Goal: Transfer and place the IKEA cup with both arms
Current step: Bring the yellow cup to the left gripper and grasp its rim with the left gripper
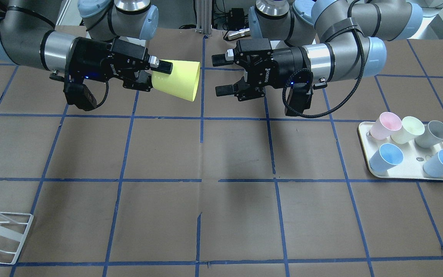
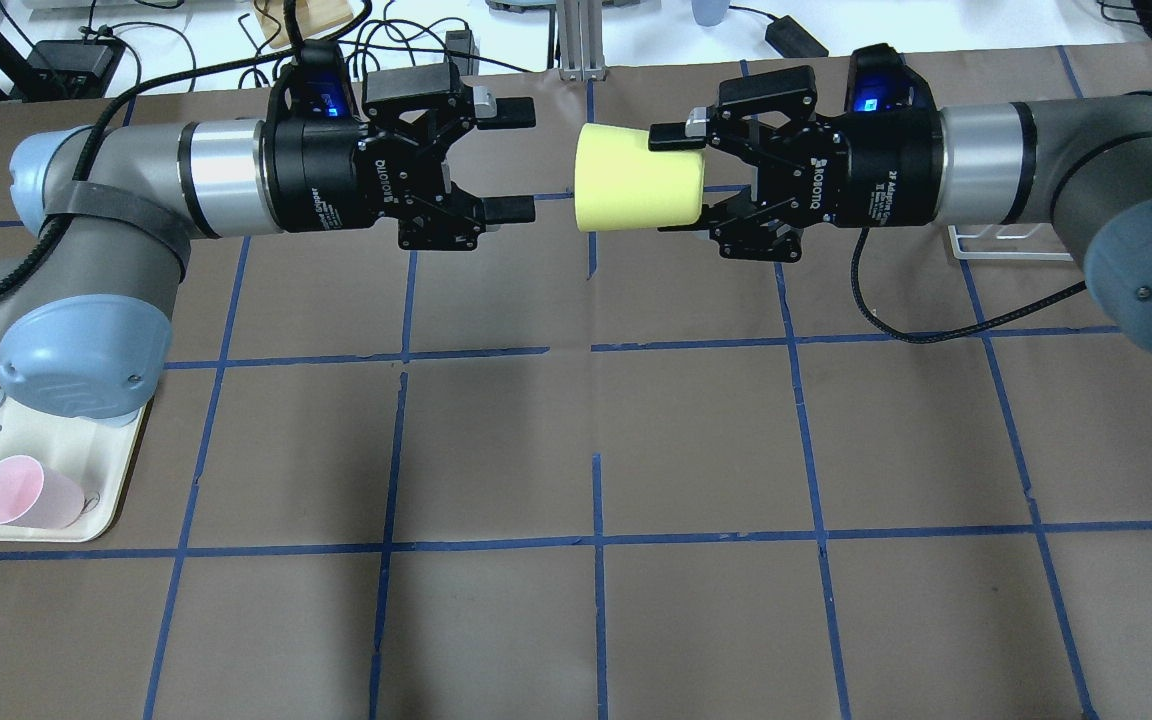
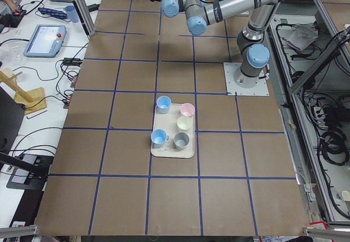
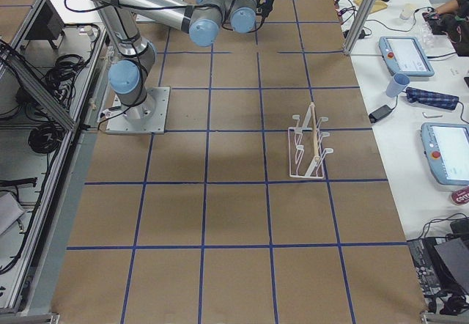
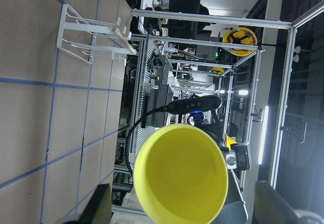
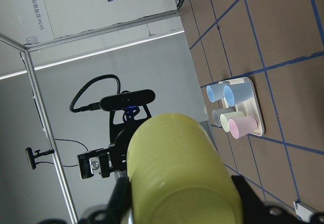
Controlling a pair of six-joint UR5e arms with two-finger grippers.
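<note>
Passing the cup from arm to arm is the step in hand, I think. The right gripper (image 2: 681,182) is clamped on the narrow bottom end of the IKEA cup (image 2: 631,178), with one finger on each side. The bright yellow cup lies on its side, high above the table (image 1: 237,154), and sticks straight out in front of those fingers. Its open mouth faces the left gripper (image 2: 514,160).

The left gripper's fingers are wide apart and hold nothing. It sits just in front of the cup's mouth and level with it. There is a small gap between them, so they are not touching.

I cannot tell which way the cup is going. If the left gripper is to take it, it should slide straight ahead until one finger is on each side of the wide end. That end looks about as wide as the space between the fingers, so it must line up well. Then it should squeeze, and only after that should the right gripper let go.

A tray (image 1: 406,176) with five other cups sits down on the table, below and behind the left gripper. A white rack (image 4: 315,141) stands on the right gripper's side, well away from it.
</note>
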